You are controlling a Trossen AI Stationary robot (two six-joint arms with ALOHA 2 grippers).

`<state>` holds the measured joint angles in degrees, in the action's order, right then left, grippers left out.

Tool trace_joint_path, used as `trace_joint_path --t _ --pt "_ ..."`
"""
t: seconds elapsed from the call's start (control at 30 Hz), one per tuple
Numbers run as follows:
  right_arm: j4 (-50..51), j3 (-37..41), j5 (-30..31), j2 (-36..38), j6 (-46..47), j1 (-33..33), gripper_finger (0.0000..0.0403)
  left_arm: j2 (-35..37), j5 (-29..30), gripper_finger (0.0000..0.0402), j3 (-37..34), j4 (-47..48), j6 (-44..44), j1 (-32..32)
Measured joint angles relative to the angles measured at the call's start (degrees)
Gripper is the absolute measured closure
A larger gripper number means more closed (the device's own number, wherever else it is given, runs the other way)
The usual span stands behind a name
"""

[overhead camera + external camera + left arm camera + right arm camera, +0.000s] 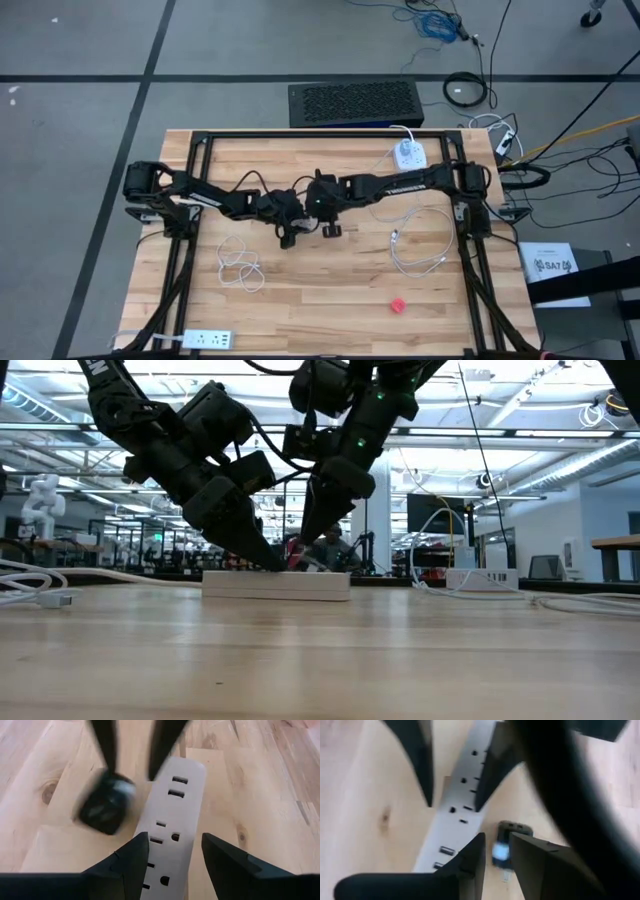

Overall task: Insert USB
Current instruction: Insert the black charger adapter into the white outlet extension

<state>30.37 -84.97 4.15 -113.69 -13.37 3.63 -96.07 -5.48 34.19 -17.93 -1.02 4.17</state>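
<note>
The long white plastic power strip [167, 825] lies between the open left hand [172, 862], while the right hand [496, 857] holds up the small black USB plug [507, 847] just beside it.

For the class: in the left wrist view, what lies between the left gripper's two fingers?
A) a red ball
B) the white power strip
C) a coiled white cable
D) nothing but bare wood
B: the power strip runs up between the left gripper's spread fingers, its slots showing, with the black USB plug held up by the right gripper.
</note>
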Motion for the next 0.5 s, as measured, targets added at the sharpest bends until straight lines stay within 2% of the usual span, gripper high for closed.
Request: trace_joint_path --t 0.27,0.5 --pt "0.5 0.0 0.0 0.5 4.4 2.9 0.0313 0.0 0.0 0.0210 0.0 0.0 0.1 -0.2" --pt "-0.4 0.0 -0.1 -1.3 7.2 4.8 0.0262 0.0 -0.1 0.0210 0.0 0.0 0.1 -0.2"
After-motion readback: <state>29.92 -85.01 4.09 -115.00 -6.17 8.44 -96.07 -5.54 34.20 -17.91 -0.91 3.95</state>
